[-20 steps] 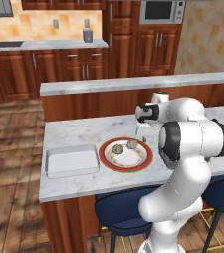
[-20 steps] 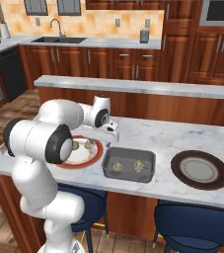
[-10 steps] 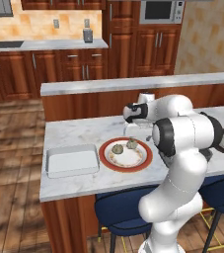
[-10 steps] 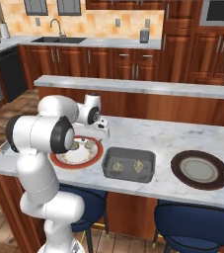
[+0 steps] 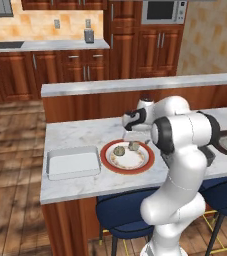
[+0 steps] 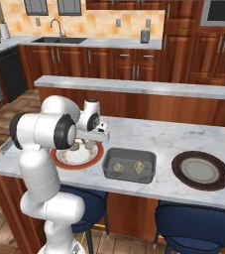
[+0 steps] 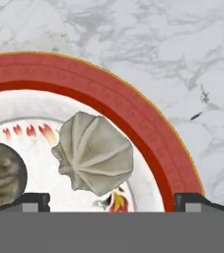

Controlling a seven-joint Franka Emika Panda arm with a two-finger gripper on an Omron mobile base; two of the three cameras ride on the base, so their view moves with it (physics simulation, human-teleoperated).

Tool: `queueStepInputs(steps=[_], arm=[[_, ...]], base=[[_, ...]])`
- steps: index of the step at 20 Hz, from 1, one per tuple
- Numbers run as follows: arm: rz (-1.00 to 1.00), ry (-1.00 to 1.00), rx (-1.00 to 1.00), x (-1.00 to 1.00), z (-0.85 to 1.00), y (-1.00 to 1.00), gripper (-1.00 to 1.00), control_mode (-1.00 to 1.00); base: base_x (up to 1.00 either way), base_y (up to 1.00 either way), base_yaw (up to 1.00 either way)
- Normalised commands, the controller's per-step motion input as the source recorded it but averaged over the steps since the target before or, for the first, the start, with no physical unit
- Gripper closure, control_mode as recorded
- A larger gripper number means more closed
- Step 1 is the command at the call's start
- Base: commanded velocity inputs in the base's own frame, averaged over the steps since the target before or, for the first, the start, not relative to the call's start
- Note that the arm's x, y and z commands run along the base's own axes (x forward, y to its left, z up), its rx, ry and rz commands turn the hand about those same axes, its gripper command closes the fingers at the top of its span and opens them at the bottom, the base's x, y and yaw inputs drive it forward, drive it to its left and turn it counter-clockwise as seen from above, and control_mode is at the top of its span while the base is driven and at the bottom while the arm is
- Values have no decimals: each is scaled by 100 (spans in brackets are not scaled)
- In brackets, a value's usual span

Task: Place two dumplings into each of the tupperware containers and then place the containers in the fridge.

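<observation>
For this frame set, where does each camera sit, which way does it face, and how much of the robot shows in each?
Left base view: behind-left of the arm, looking forward and down at the counter; the arm rises at lower right, over the red-rimmed plate beside the white container.
Right base view: behind-right; the arm rises at lower left, beside the dark grey container holding two dumplings.
Hand view: on the hand, looking down at a dumpling between the open gripper.
Shared: all show the red-rimmed plate.

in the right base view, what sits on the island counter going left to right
red-rimmed plate with two dumplings under the open tool → dark grey container with two dumplings inside → dark brown-rimmed plate
</observation>
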Motion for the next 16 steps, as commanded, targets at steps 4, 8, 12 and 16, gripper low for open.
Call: queueStepInputs(steps=[4,8,12,16], arm=[[3,-1,0,43,-16,17,-100,-100],[3,-1,0,38,-18,16,-100,-100],[0,0,0,0,-9,0,-100,-100],[0,-4,0,-22,0,0,-100,-100]], base=[[0,0,0],[0,0,0],[0,0,0],[0,0,0]])
